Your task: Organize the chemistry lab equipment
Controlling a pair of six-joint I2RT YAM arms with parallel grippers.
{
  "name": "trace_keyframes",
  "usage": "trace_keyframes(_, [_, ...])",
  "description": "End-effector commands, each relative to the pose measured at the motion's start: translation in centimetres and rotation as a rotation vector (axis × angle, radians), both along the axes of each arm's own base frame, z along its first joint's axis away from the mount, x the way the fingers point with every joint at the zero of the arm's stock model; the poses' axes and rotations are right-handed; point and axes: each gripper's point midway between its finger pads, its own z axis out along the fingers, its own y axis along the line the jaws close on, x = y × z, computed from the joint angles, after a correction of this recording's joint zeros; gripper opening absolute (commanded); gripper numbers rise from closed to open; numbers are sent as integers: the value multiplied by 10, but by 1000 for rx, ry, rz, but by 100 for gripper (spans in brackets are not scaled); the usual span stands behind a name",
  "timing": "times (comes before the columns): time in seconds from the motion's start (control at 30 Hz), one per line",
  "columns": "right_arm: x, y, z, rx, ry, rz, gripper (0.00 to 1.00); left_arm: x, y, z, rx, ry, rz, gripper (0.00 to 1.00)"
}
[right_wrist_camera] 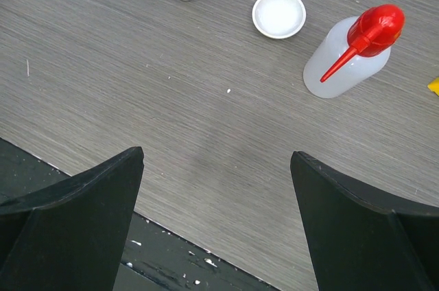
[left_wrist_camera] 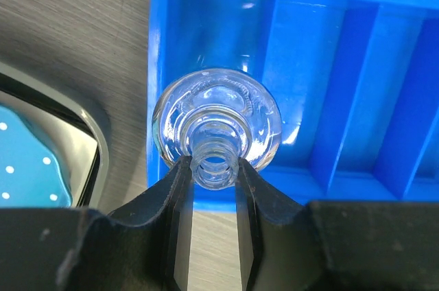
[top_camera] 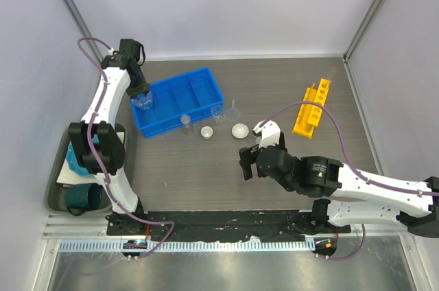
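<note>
Pinching the threaded neck of a glass flask (left_wrist_camera: 216,116), the left gripper (left_wrist_camera: 215,167) held it at the blue tray's (left_wrist_camera: 357,64) end compartment, close to the wall. Best nudged inward and lowered upright before release. The right gripper (right_wrist_camera: 217,157) hung with fingers spread wide above the table, near the squeeze bottle (right_wrist_camera: 343,57).

Clear flask (left_wrist_camera: 216,119) upright; red-cap btl (right_wrist_camera: 343,57) stands nr white dish (right_wrist_camera: 278,13).

Grey wood-grain desk (top_camera: 199,167), blue tray (top_camera: 185,102) with a clear flask (left_wrist_camera: 216,123) over it; to its right yellow rack (top_camera: 310,109), white dish (top_camera: 239,130), red-capped bottle (right_wrist_camera: 343,57); to its left white-dotted teal plate (left_wrist_camera: 27,167).
</note>
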Motion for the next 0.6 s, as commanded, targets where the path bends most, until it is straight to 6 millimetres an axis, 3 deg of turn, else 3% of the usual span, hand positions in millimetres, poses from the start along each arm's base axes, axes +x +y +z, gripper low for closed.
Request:
trace_keyframes(0.0, [4, -4, 35, 83, -54, -24, 94, 30, 10, 1, -43, -69, 27, 0])
trace_keyframes(0.33, [4, -7, 28, 73, -58, -34, 94, 56, 18, -47, -3, -8, 51, 0])
trace_keyframes(0.57, [5, -3, 17, 50, -54, -27, 94, 68, 25, -65, 26, 10, 68, 0])
